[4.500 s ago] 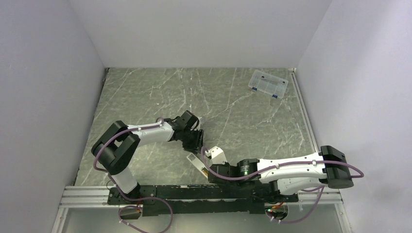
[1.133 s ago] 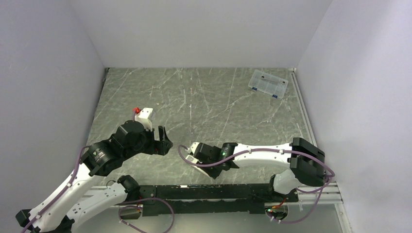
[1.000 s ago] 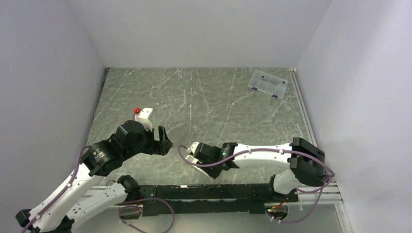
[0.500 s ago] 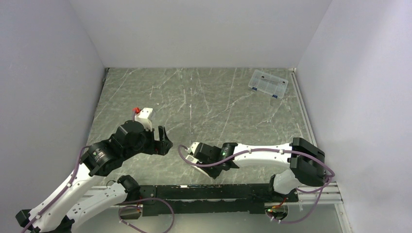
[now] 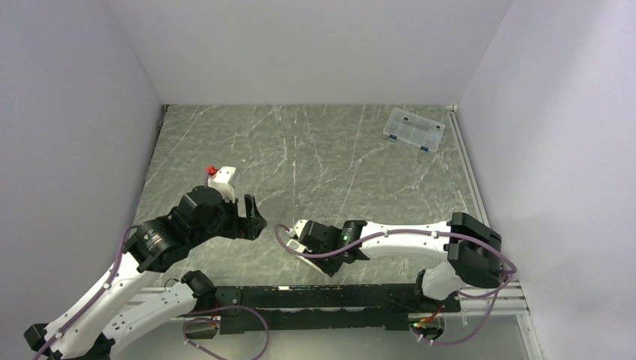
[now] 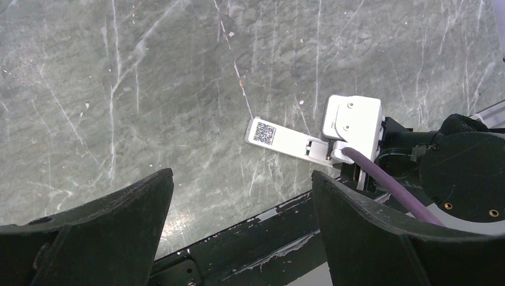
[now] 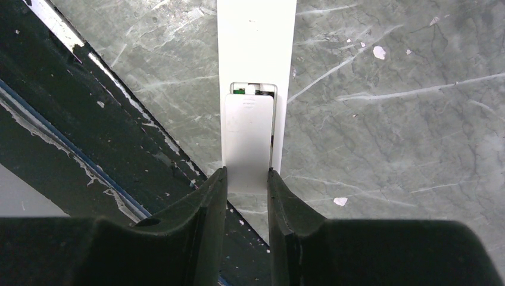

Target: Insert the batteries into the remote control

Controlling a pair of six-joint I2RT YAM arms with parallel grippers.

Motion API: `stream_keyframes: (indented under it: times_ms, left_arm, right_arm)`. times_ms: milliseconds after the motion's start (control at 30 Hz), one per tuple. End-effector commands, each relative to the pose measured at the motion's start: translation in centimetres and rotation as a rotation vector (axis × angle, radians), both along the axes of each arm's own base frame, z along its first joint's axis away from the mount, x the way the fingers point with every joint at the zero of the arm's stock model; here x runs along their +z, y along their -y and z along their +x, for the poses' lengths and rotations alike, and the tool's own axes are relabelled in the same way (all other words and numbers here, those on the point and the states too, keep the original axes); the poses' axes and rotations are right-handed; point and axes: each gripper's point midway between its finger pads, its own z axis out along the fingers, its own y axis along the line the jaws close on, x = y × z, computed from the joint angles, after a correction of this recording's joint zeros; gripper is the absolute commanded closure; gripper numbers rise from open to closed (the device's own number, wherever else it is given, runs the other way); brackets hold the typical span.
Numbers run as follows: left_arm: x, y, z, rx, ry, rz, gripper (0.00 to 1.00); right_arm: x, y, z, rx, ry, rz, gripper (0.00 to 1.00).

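A: Okay, quick pass. Where is the remote control [image 6: 286,140] sitting?
B: It's lying flat on the surface [image 5: 300,150] near the front edge, just beside the black rail [image 6: 256,238], recess side facing up. A QR sticker [image 6: 265,132] is showing on the end pointing away from the right arm.
A: Right claw [image 7: 247,173]?
B: It's pinching the near end of the white cover piece [image 7: 248,140], with its fingers [image 7: 202,226] pressing in from both sides and only a narrow gap between them. I can't tell whether they're also touching the remote body.
A: How is the cover sitting?
B: It's lying over most of the recess and leaving a thin strip open at the far end. A sliver of the green battery [image 7: 239,91] is peeking out there, next to a small spring [image 7: 262,91].
A: Left claw [image 6: 241,174]?
B: It's hovering above the surface, spread wide and gripping nothing. It's hanging off to the left of the remote, not touching it. Its camera is looking down at the remote and at the white camera box [image 6: 351,125] on the right wrist, which is covering the remote's other end.
A: Anything else lying around?
B: A clear compartment box [image 5: 413,129] is sitting at the far right corner, well apart from both arms.
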Motion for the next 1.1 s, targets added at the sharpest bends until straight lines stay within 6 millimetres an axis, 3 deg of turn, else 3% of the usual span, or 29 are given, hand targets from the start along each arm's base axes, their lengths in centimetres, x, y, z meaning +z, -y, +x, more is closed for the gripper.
stream_keyframes:
  times_ms: [0,833,1067]
  left_arm:
    - [0.69,0.4,0.56,-0.004,0.032,-0.016,0.08]
    - [0.55,0.45,0.56,-0.005,0.027,-0.013,0.08]
    - [0.47,0.46,0.58,-0.004,0.023,-0.011,0.08]
  right_arm:
    - [0.72,-0.98,0.81,-0.015,0.03,0.04,0.69]
    - [0.85,-1.1,0.84,-0.021,0.028,0.049,0.62]
    - [1.69,-1.35,1.19,-0.041,0.048,0.074,0.61]
